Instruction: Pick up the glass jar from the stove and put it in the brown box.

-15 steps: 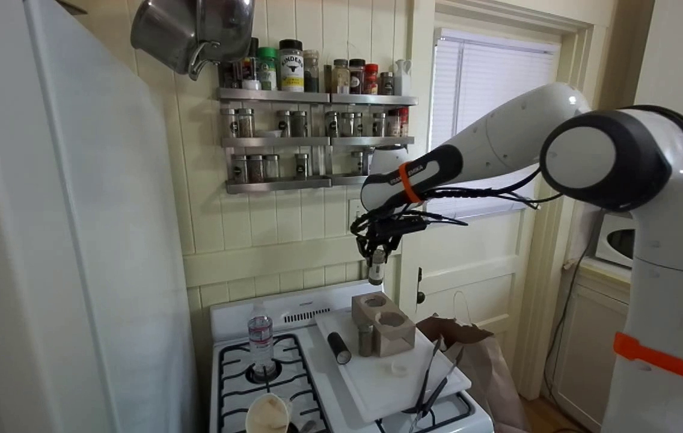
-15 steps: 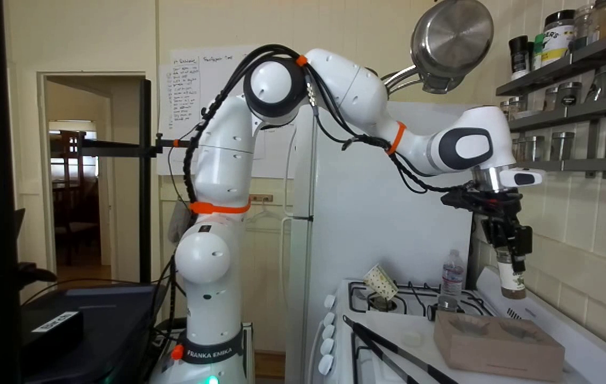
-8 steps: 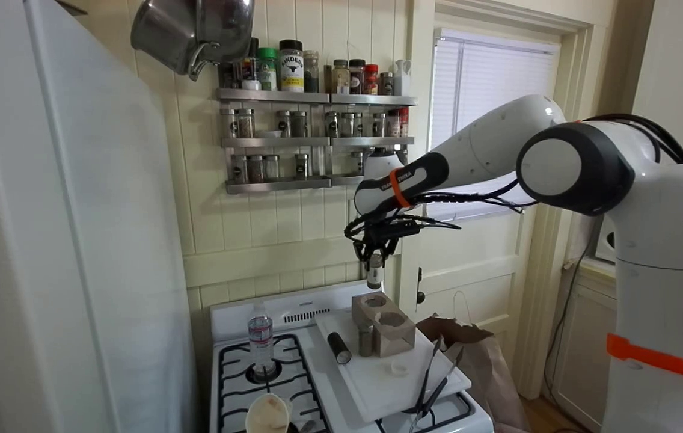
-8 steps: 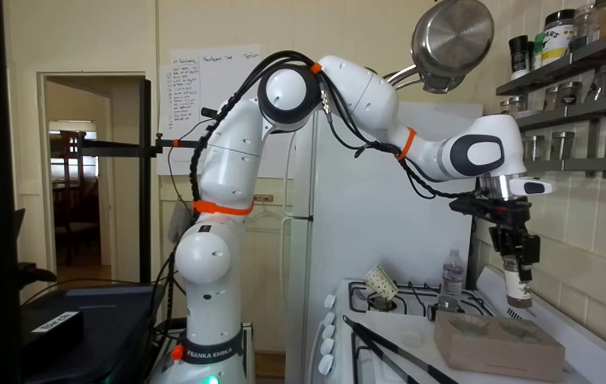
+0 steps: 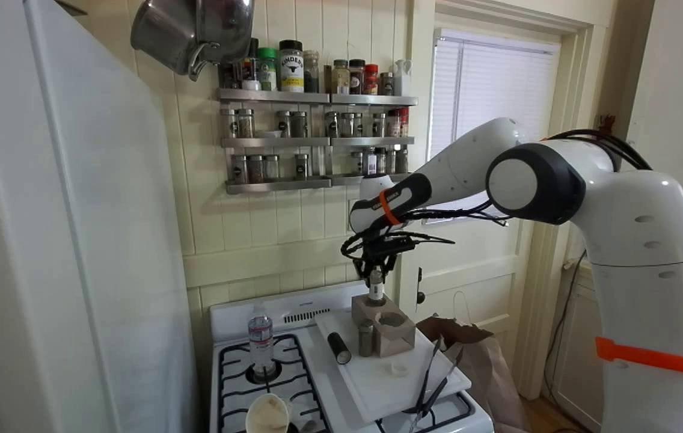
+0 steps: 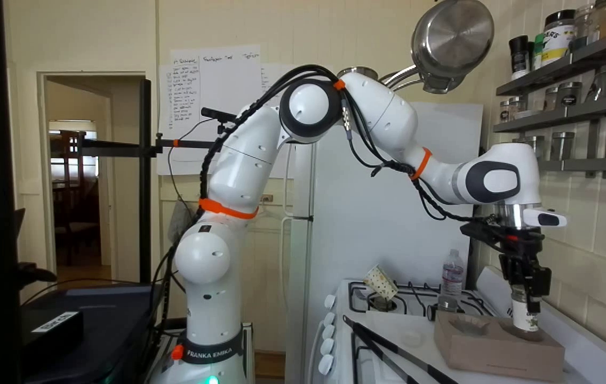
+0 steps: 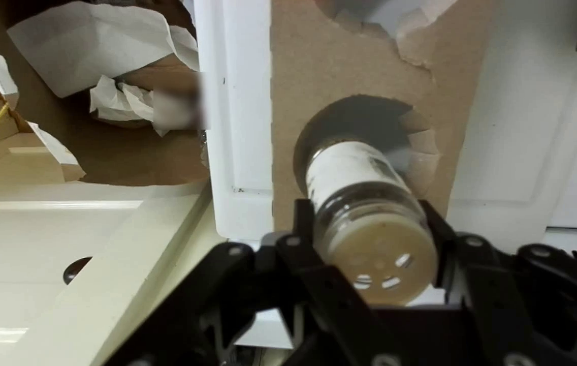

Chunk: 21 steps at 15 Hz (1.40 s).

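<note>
Clamping the glass jar (image 6: 525,319) in the gripper (image 7: 367,211), pressing the fingers (image 7: 305,221) against it from two sides, high up near the neck. Pointing the shaker top (image 7: 382,254) upward, pointing the base down. Running the long axis close to vertical, leaning only a touch, with the base nearer the back edge of the stove (image 5: 329,376). Hanging right at the rear hole (image 7: 354,119) of the brown box (image 6: 495,349), and not showing clearly whether dipping below the rim or hovering just over it!

Looking outward, and finding the box resting on a white board (image 5: 371,391), close to the stove's back corner on the side of the paper bag (image 5: 486,373). Catching the box's second hole (image 5: 389,320) closer to the front edge. Spotting another jar (image 5: 365,341) standing upright just beside the box, then a black cylinder (image 5: 338,347) lying on its side near the board's edge facing the refrigerator (image 6: 351,213). Seeing tongs (image 6: 373,336) crossing the board's front edge, stretching toward the front edge of the stove. And, over on the refrigerator side, seeing a water bottle (image 5: 260,340) standing upright toward the opposite back corner, and a spotted paper cup (image 6: 381,281) tilting, nearer the front edge.
</note>
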Each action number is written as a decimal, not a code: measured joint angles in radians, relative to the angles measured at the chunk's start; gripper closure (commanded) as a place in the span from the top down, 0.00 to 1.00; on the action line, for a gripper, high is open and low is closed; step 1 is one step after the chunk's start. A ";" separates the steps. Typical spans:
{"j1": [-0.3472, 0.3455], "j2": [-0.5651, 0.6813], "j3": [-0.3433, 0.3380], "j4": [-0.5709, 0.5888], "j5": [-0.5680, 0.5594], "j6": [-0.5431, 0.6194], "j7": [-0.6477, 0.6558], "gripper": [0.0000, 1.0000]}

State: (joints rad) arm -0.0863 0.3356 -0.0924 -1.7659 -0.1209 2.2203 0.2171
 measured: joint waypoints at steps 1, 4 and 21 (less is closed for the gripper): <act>0.000 0.019 0.000 0.013 0.002 0.000 0.000 0.25; 0.001 0.058 0.001 0.046 0.011 -0.001 0.000 0.25; 0.007 0.055 0.001 0.086 0.038 -0.110 0.030 1.00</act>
State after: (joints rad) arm -0.0793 0.3910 -0.0918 -1.6796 -0.0825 2.1101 0.2466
